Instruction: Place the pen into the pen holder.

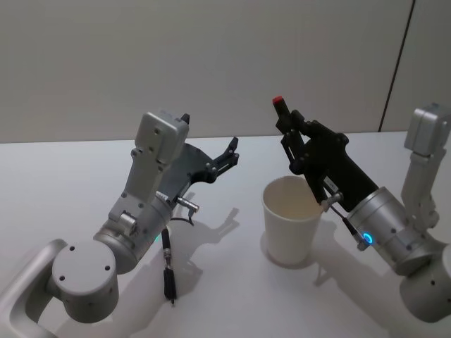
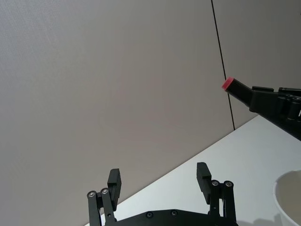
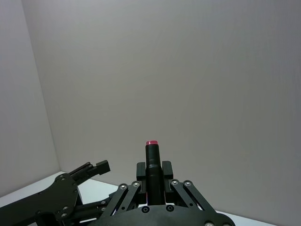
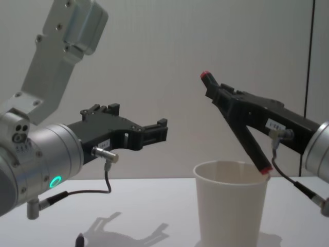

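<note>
We record a plain white table [image 1: 70, 176], its surface matt and unmarked. Two items are directly on it: a dark pen-like thing, lying on the left, and the pen holder [image 1: 290, 222], a white paper cup, upright on its narrower base, mouth open, set right of the table's centre.

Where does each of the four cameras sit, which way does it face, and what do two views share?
Head view: high, facing down at the table; both arms, open left gripper, right gripper holding the pen over the pen holder.
Chest view: low, facing across the table; both grippers from the side.
Left wrist view: along its own open fingers towards the wall.
Right wrist view: along its own fingers, shut on the pen.
Shared: head and chest views both show pen and pen holder.
</note>
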Available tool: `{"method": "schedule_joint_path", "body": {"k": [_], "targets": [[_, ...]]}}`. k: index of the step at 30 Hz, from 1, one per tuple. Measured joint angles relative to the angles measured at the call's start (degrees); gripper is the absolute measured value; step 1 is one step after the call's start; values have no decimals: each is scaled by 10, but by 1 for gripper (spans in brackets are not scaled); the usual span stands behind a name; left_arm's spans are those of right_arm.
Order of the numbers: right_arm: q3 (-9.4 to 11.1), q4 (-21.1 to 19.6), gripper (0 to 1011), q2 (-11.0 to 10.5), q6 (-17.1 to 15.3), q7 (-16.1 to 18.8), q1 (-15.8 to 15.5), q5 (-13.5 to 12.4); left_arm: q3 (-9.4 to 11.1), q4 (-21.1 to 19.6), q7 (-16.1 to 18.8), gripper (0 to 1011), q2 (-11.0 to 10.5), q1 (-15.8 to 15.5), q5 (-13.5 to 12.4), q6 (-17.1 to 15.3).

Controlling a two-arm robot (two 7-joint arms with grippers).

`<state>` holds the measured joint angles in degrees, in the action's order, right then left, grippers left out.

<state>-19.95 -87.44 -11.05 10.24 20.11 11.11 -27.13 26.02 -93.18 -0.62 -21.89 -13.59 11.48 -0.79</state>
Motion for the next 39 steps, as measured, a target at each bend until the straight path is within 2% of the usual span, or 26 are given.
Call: {"method": "schedule_joint_path", "body": {"k": [26,28,29,31,32,35,37,39], "targets": [[-4,4,198,3,6,2,-5,-11,0,0,0,1001,0,0,0,0],[-4,4,241,4,6,2,-5,-11,0,0,0,1001,0,0,0,0],[-4,4,295,4,6,2,-5,-11,0,0,0,1001,0,0,0,0],[-4,4,306,4,6,2,-5,-11,0,0,0,1001,0,0,0,0],[-4,4,391,4,6,2,-5,-11,0,0,0,1001,0,0,0,0],[-4,4,446,4,6,2,-5,-11,0,0,0,1001,0,0,0,0],[-4,4,532,4,6,2,-6,-11,0,0,0,1001,0,0,0,0],[-4,4,576,4,6,2,-6,-11,0,0,0,1001,0,0,0,0]]}}
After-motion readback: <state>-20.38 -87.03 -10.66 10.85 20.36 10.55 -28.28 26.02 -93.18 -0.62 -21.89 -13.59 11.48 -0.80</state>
